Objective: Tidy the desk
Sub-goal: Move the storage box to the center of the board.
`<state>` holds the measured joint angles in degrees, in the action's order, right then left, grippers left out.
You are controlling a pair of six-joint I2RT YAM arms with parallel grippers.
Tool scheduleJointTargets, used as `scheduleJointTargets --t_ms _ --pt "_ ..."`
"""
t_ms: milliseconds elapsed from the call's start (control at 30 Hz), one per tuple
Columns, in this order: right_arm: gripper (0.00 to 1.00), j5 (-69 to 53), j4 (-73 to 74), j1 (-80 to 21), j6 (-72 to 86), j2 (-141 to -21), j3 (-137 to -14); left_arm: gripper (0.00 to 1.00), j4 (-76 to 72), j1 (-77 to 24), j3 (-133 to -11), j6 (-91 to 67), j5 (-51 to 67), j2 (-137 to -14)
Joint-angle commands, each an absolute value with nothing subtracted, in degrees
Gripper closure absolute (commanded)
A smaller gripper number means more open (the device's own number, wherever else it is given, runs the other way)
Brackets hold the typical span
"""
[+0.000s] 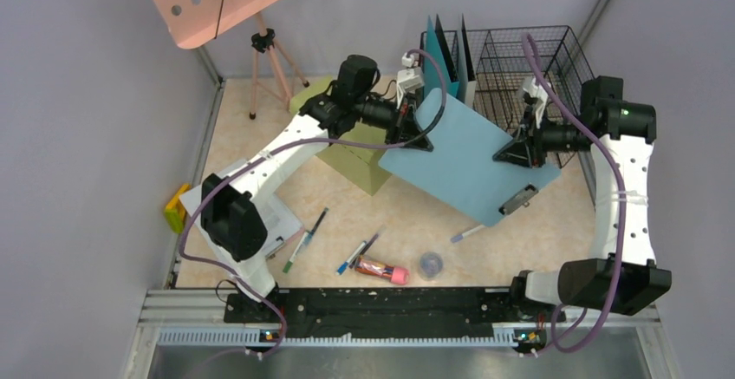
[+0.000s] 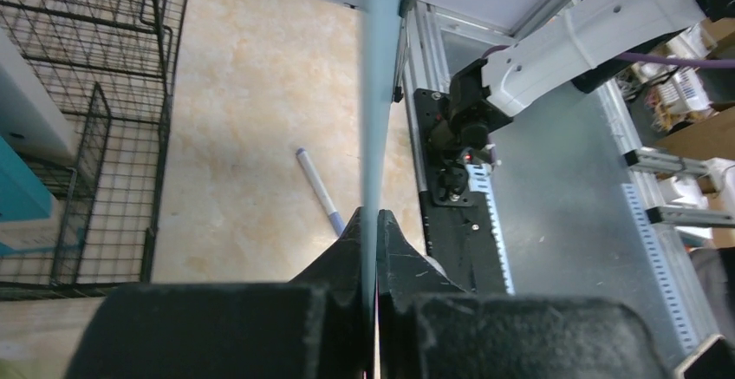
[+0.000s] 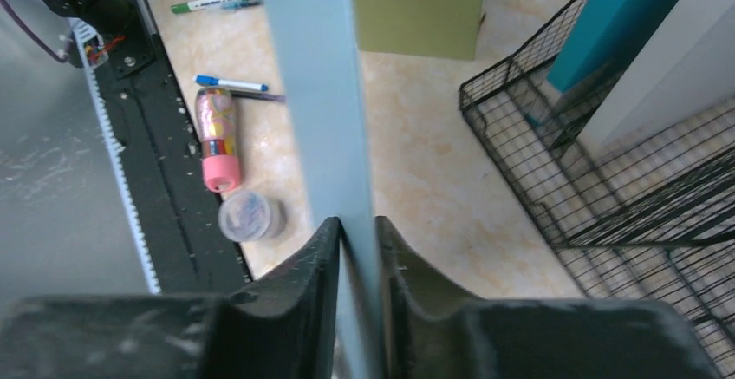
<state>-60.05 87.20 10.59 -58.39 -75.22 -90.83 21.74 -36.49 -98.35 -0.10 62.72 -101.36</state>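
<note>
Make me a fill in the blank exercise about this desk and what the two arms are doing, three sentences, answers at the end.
1. The left gripper clamps one flat light blue ____ by its edge, and the right gripper is opening around it.
2. The black wire basket stands at the far ____ corner of the beige marble-patterned desk.
3. The square box beneath the left arm is olive ____.

Missing words: clipboard; right; green.
</note>
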Motion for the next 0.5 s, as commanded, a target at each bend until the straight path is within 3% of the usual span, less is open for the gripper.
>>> scheduleJointTargets --t_ms 0,133,333,467 --pt "0.67 -63.3 77.2 10.4 -47.7 -74.6 -92.0 1.0 16.4 -35.9 -96.3 -7.8 61.7 -94.7" --pt "0.46 -59.3 65.3 10.7 -33.2 -71.4 -90.7 1.0 14.1 -32.0 -96.1 -12.9 60.6 -92.7" --pt "0.36 -56.0 50.6 13.2 -17.3 -68.6 -89.5 1.0 8.5 -24.6 -93.5 -20.1 63.3 -88.6" --pt "0.32 -60.6 47.0 14.2 -12.9 -69.5 -89.1 1.0 5.3 -21.2 -91.4 -23.0 64.6 -85.6"
